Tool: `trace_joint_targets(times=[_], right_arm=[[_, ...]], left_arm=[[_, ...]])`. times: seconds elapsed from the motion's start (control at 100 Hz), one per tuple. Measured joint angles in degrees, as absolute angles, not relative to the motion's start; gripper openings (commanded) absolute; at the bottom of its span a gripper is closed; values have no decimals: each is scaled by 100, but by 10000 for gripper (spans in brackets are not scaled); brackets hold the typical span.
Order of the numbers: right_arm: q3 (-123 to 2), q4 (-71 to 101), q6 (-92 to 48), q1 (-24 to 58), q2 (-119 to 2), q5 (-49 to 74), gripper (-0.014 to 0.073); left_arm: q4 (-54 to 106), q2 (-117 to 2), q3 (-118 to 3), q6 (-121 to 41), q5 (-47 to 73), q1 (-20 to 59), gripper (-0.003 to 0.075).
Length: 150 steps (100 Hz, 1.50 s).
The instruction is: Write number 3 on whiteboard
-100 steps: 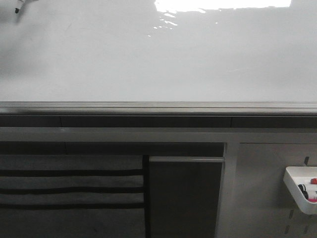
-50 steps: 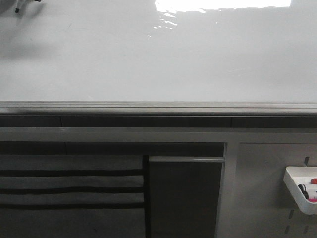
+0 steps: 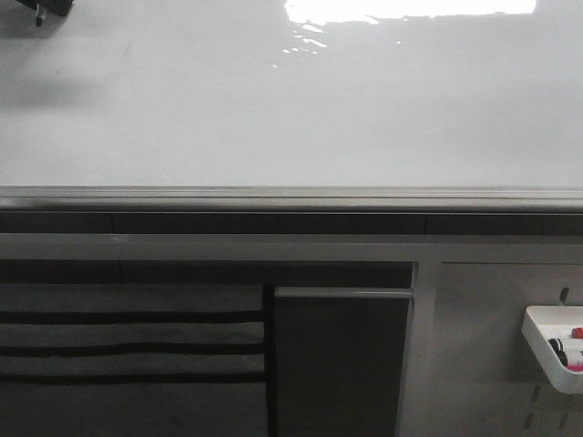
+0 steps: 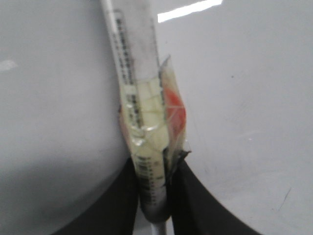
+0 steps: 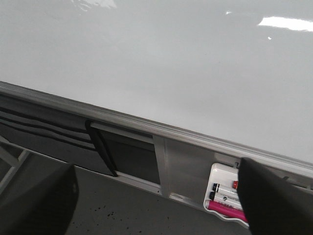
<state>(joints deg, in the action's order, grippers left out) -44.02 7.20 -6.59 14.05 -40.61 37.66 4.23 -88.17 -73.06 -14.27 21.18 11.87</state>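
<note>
Whiteboard: the large glossy white board (image 3: 291, 109) with a grey metal edge rail is filling the upper front view, glare showing along its top; no drawn digit is showing on it.
Left claw: the left claw (image 4: 155, 196) is clamping a white taped marker pen (image 4: 139, 98), pointing it at the board.
Right claw: the right claw (image 5: 156, 196) is standing wide, holding nothing.
Tray: a white tray (image 5: 225, 193) is hanging below the rail, holding markers.
</note>
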Motion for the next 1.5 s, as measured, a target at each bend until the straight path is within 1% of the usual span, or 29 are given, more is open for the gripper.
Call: trace_joint_targets(times=[0.3, 0.47, 0.58, 0.7, 0.8, 0.94, 1.02, 1.1, 1.3, 1.5], right_arm=[[-4402, 720, -669, 1405, -4061, 3766, 592], [-4431, 850, -691, 1405, -4061, 3851, 592], [-4672, 1084, -908, 1405, -4114, 4234, 592], [-5054, 1684, -1556, 1405, -4271, 4791, 592], [-5358, 2362, -2424, 1405, -4508, 5365, 592], [-5615, 3483, -3786, 1442, -4874, 6080, 591], [-5727, 3994, -4447, 1606, -5088, 6326, 591], [-5844, 4156, -4884, 1872, -5318, 6421, 591], [-6325, 4039, -5111, 2640, -5938, 6421, 591], [-7013, 3910, -5338, 3263, -6576, 6388, 591]], left_arm=[[423, -8817, -7306, -1427, 2147, 1187, 10], [414, -8526, -7306, -1539, 2625, 1196, -18], [402, -8097, -7306, -1994, 3340, 1273, -18], [441, -7513, -7306, -2487, 4449, 1456, -18], [779, -7125, -7319, -2928, 5523, 1686, -18], [1634, -6793, -7318, -3775, 6607, 2119, -18], [2097, -6739, -7318, -4198, 6918, 2434, -18], [2358, -6739, -7318, -4453, 7032, 2768, -18], [2451, -6739, -7149, -4641, 7102, 3562, -18], [2458, -6818, -7012, -4664, 7111, 4010, -18]])
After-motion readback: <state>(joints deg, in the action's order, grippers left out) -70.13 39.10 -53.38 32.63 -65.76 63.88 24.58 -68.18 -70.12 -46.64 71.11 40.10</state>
